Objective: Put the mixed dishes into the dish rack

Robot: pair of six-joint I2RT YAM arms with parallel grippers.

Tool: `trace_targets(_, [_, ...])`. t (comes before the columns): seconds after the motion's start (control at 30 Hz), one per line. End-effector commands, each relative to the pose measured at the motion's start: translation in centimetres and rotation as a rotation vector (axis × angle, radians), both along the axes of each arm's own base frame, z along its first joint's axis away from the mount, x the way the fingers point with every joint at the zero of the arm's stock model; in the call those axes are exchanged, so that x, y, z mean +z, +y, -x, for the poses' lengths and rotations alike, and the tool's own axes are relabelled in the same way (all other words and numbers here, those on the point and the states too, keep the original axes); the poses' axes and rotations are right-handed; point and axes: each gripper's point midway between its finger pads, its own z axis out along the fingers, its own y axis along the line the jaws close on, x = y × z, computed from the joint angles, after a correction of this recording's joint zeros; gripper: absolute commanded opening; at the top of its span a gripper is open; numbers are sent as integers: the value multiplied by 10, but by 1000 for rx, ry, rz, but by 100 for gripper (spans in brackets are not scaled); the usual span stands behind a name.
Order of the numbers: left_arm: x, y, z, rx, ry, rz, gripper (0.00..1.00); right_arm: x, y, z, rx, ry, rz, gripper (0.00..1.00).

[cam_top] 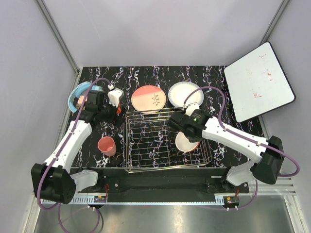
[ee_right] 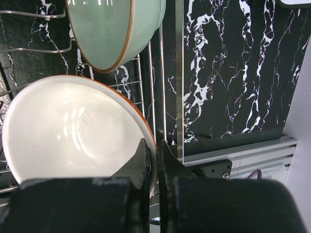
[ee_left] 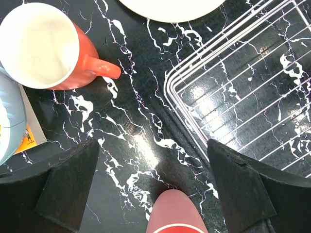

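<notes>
The left arm (cam_top: 73,138) stretches up from its base, wrist angled down at the tabletop. The left gripper (ee_left: 155,182) has its fingers (ee_left: 68,187) spread wide. The right arm (cam_top: 233,136) folds inward. The right gripper (ee_right: 156,155) pinches the rim of the white-and-orange bowl (ee_right: 73,131).

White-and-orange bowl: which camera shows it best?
Right wrist: the white-and-orange bowl fills the lower left of the view, its rim pinched by the right gripper. Top external shows it small in the dish rack, partly under the right arm. Left wrist misses it.
</notes>
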Motion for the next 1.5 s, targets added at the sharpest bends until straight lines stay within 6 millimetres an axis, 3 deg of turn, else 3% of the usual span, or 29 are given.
trace_targets(0.0, [19, -9, -9, -37, -81, 27, 96, 8, -40, 40, -10, 180, 182, 0])
trace_targets(0.07, [25, -14, -7, -48, -98, 39, 96, 13, -31, 35, -21, 137, 153, 0])
trace_targets(0.2, [31, -17, -1, -56, -115, 44, 96, 46, -10, 23, -22, 32, 5, 0])
trace_targets(0.33, [32, -21, 4, -62, -110, 52, 96, 57, -7, 25, -55, -6, -80, 0])
trace_targets(0.5, [54, -39, 16, -114, -129, 90, 96, 23, -5, 36, -68, 64, -76, 0])
trace_targets(0.63, [86, -68, 37, -234, -190, 112, 96, 0, 8, 39, -61, 94, -136, 0])
trace_targets(0.73, [99, -85, 54, -311, -211, 97, 96, -12, 17, 39, -52, 106, -171, 0])
trace_targets(0.87, [99, -99, 73, -377, -195, 62, 96, -25, 18, 41, -55, 116, -172, 0])
trace_targets(1.03, [81, -103, 100, -500, -162, -70, 98, -30, 26, 39, -54, 120, -196, 0])
trace_targets(1.23, [94, -123, 133, -716, -302, -182, 99, -30, 39, 32, -50, 104, -237, 40])
trace_targets(1.47, [108, -166, 152, -857, -381, -195, 99, -10, 42, 27, -42, 57, -284, 57])
